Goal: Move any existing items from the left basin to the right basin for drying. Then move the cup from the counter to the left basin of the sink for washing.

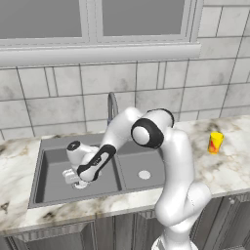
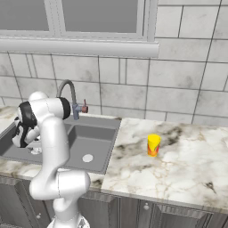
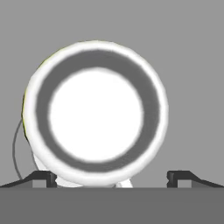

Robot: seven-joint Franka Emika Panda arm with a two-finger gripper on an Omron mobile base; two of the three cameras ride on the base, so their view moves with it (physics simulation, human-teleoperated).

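The small white glossy mug [image 3: 95,114] was sitting on the floor of the wider dark grey left basin [image 1: 51,180] of the double sink [image 1: 78,142], and in the hand view you looked pretty much straight down into its mouth: a round white rim, a grey ring of inner wall, a white bottom. So it stood upright, opening up, long axis vertical. A bit of white poked out at the bottom edge of the rim in that view, likely the handle, but I couldn't tell for sure which way it pointed. In the left base view the mug was mostly hidden under the hand.

The two-finger gripper [image 3: 112,177] was right above it, pointing down into the basin, with its small dark fingertips [image 3: 43,177] spread wide, one to either side of the mug's lower edge in the hand view. Jaws apart, nothing clamped. Whether the tips touched the mug I couldn't tell.

The white arm reached down and to the left over the divider between the basins. The narrower right basin [image 1: 146,158] had just its round silver drain [image 1: 144,174] showing. The curved grey faucet [image 2: 67,95] with its little red lever [image 2: 84,108] stood at the back rim.

The small yellow tapered cup with the red-orange band [image 2: 153,145] stood upright on the white-beige marble counter [image 2: 187,164], well off to the right of the sink.
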